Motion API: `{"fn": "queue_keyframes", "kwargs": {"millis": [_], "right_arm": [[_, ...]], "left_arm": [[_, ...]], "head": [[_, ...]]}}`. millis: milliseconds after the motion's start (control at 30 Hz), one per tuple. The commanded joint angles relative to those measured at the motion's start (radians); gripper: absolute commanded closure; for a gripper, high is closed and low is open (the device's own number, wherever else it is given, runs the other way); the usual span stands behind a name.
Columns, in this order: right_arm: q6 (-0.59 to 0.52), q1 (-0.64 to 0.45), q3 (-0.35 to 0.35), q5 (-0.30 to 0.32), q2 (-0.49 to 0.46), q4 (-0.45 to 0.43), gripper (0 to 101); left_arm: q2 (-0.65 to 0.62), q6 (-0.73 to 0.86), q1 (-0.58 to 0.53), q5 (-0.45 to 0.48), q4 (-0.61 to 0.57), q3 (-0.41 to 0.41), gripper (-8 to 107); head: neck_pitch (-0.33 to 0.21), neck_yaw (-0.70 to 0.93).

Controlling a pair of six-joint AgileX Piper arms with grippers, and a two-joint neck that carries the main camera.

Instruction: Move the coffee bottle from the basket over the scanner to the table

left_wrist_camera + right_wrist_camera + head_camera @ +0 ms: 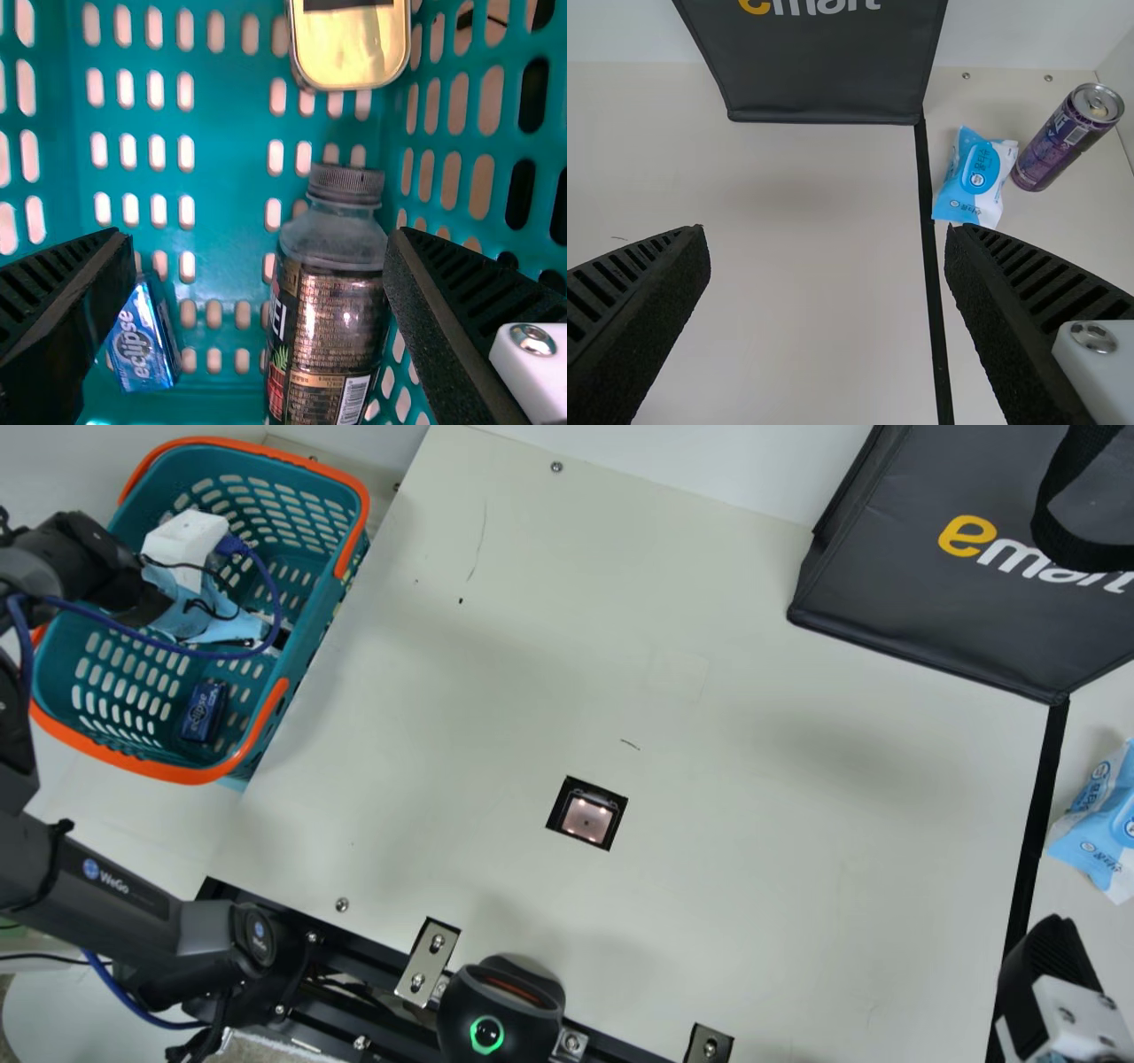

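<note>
Left arm stretches over the teal basket (53, 731) with orange handles, left gripper (184, 545) pointing down into it; fingers spread wide, coffee bottle (328, 292) in the gap between them, not gripped. Bottle sits much nearer the finger by the white, screwed bracket; cannot tell if it touches. Bottle has a dark ridged cap, clear shoulders, dark brown glossy label with gold text, small fruit pictures and a white barcode patch; cap points out past the fingertips, base cut off by the left wrist view. Cannot tell if it lies flat or leans. Basket has slotted walls and bottom; also inside: a small blue pack (143, 336) just beside the tip of the other finger, and a gold-coloured container (350, 44) with rounded corners, beyond the bottle cap and further out from the fingertips. Right arm is at the main view's lower right corner, right gripper (1047, 974) over the cream surface (753, 850) by the black strip (1036, 806); its fingers are wide apart too, holding nothing. Past those fingertips: the dark bag (930, 593) with a black strap, a light blue and white packet (1099, 824), and a purple can (1065, 137) tilted just beside the packet. Scanner (586, 817) is a square lit window set in the surface, between the two grippers and well apart from both sets of fingers.
</note>
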Motion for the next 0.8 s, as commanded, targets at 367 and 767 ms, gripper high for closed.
{"fn": "queue_keyframes", "kwargs": {"millis": [367, 767], "right_arm": [[0.000, 0.000, 0.000, 0.000, 0.000, 0.000, 6], [0.000, 0.000, 0.000, 0.000, 0.000, 0.000, 6]], "left_arm": [[0.068, 0.056, 0.034, 0.051, -0.089, -0.028, 9], [0.143, 0.134, 0.040, 0.065, -0.146, -0.067, 9]], "head": [[-0.030, 0.002], [-0.030, 0.002]]}}
